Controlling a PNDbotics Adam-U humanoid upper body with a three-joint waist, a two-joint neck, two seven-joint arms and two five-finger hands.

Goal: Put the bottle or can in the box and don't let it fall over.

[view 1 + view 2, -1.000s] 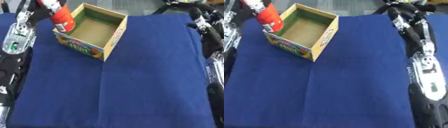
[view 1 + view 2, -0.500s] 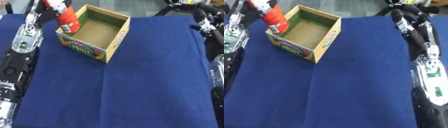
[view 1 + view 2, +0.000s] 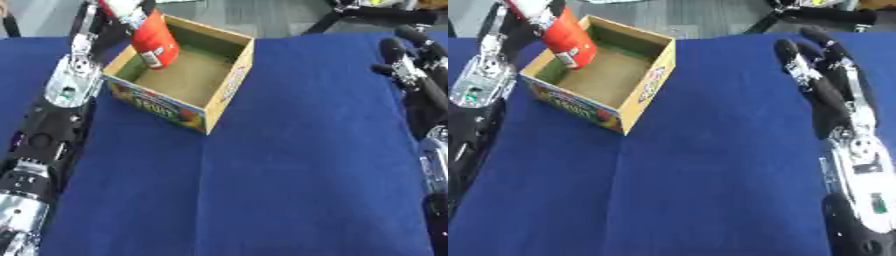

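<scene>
Two arms frame a table covered with a blue cloth [image 3: 289, 175]. One open cardboard box [image 3: 185, 80] sits on the cloth toward the far left corner, turned at an angle to the table edges, with printed fruit artwork on its near outer wall and a bare brown floor inside.

Left hand [image 3: 118, 11]: located at the far left edge, above the box's left wall. Its fingers are curled round the upper part of a red bottle [image 3: 155, 42]; only part of the hand shows at the top of the view. The bottle has a white label patch on its side and leans slightly, top toward the far left. Its lower end is below the rim, inside the box along the left wall. Whether the base touches the box floor cannot be told.

Right hand [image 3: 820, 65]: located near the far right edge of the table, well apart from the box. Its fingers are extended and relaxed, pointing toward the far edge, and grasp nothing. The right forearm runs back along the right edge toward the near right corner.

Left forearm: runs along the left edge of the table, just beside the box.
</scene>
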